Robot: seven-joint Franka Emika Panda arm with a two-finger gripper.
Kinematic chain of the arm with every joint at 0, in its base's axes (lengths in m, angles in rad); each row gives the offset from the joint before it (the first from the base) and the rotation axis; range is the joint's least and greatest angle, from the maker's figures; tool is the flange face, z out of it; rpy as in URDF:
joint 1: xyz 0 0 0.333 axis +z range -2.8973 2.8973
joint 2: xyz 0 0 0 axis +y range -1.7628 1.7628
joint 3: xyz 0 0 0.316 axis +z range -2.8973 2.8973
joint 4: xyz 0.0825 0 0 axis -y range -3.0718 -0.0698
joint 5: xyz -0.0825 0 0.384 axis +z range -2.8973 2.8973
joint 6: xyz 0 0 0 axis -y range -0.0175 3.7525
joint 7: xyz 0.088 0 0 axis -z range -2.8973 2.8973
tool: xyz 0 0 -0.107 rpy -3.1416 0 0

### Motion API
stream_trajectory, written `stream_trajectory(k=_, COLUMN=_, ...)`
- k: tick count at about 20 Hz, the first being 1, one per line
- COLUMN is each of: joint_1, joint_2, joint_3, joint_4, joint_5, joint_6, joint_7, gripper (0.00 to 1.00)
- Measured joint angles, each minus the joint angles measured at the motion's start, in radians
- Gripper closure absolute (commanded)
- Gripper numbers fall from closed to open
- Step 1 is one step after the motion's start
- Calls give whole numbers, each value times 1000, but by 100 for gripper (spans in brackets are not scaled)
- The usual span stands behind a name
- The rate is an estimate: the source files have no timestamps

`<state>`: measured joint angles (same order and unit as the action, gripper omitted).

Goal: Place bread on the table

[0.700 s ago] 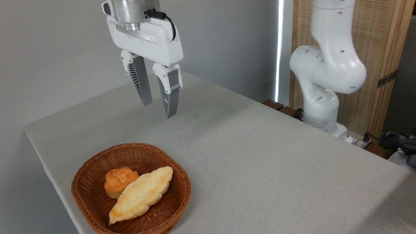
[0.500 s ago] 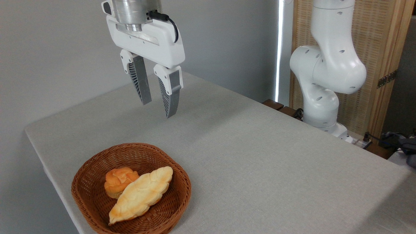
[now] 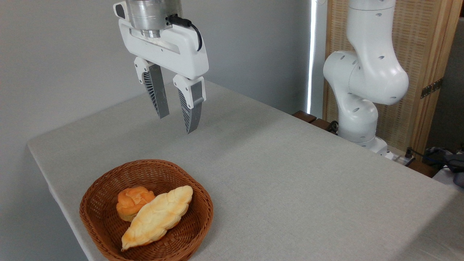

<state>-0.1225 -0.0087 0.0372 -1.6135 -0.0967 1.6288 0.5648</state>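
Nearest the camera: one brown wicker basket, round, sitting on the table near its front left corner. Two baked items inside.

Item one: the bread, long flat braided loaf, pale golden with browner edges. It lies in the basket, not on the tabletop. Long axis runs diagonally, from lower left near the front rim up to the right; browner pointed tip at lower left, paler blunt end at upper right near the basket's right wall. Spans most of the basket's width.

Item two: one small round orange-brown bun, just behind and left of the loaf, touching its long edge; partly hidden by it.

Farther back, above the table: one gripper, hanging well above and behind the basket, fingers pointing down and slightly toward the right. Jaws fully open, holding nothing, touching nothing. Two ribbed grey fingers, tips clear of the tabletop.

Farthest: white arm base at the table's far right edge, wooden screen behind it.
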Motion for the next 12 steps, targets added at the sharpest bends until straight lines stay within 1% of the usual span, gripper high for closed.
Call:
stream_trajectory(k=5, joint_1=0, joint_2=14, joint_3=0, joint_4=0, joint_5=-1, joint_6=10, joint_7=0, gripper=0)
stream_trajectory(k=10, joint_1=-1, joint_2=19, joint_3=0, joint_4=-1, joint_5=-3, joint_6=53, joint_7=1, gripper=0)
stream_trajectory(k=12, joint_1=-1, joint_2=23, joint_3=0, joint_4=-15, joint_5=-3, joint_6=94, joint_7=7, gripper=0)
